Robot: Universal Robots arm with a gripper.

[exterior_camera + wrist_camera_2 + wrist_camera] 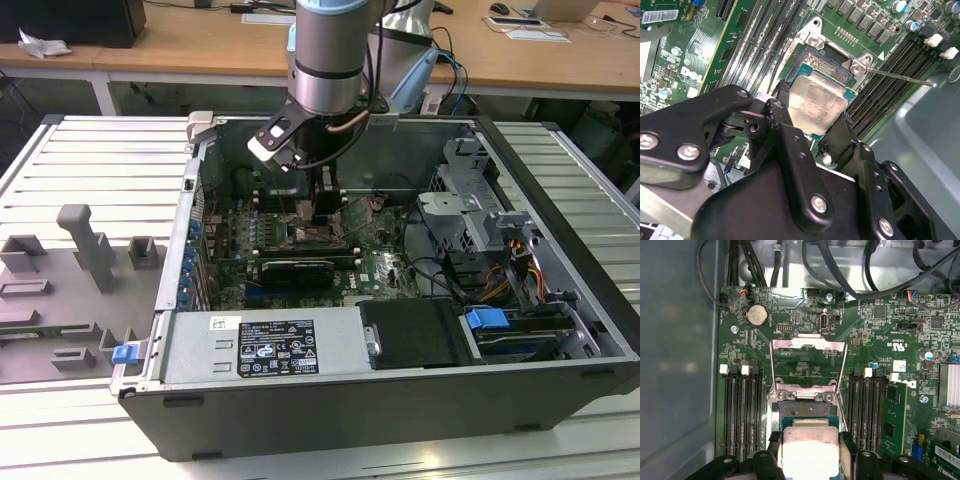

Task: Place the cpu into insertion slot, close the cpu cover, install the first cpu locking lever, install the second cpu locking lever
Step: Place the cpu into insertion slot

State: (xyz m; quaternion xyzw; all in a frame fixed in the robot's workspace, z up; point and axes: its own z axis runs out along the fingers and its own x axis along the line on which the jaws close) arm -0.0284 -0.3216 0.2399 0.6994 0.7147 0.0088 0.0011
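- Hovering at the insertion slot (826,65), the cpu (817,102) is seen clamped between the jaws, which are closed on 2 opposite edges of it in both wrist views.
- Step 1 of 4 is judged under way, not finished. A strip of dark socket is left uncovered beyond the chip's far edge, so it cannot be called seated. Whether its underside touches the socket cannot be told.
- The cpu cover (790,345) is found swung open and laid back over the green board (880,340), on the side of the socket away from the jaws. Board is shown through its window, and closing it is left to do.
- 1 thin locking lever (900,77) is seen standing free, stretched across the memory slots (905,52). Neither of the 2 levers can be counted as installed.
- The chip is carried flat, metal top up. Being square, no long axis is offered. Its edges are lined up roughly parallel to the socket's silvery rim and to the memory slots alongside.
- In the exterior view the arm (325,60) is seen reaching down into the open computer case (400,420), which is set on the slatted counter (90,150).
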